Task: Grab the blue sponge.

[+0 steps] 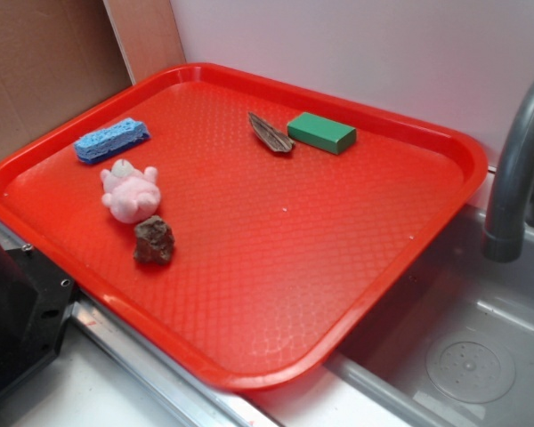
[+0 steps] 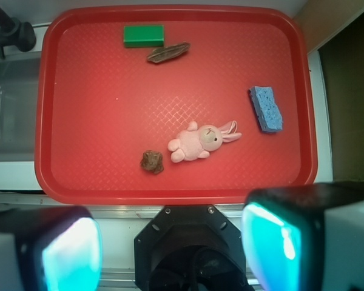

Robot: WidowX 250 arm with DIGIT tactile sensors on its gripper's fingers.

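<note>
Red tray (image 2: 60, 121) on the worktop holds the blue sponge (image 2: 266, 108) near one edge, beside the pink plush rabbit (image 2: 197, 142). Approach not begun — the hand (image 2: 170, 242), fingers apart, must travel over and descend onto it.

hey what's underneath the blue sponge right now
The blue sponge lies flat on the red tray, near its edge. Only bare tray shows around it; whatever is directly beneath it is covered.

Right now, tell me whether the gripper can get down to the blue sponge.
Probably yes. The blue sponge lies flat and alone on the tray, apart from the pink toy, and the open gripper has nothing between.
</note>
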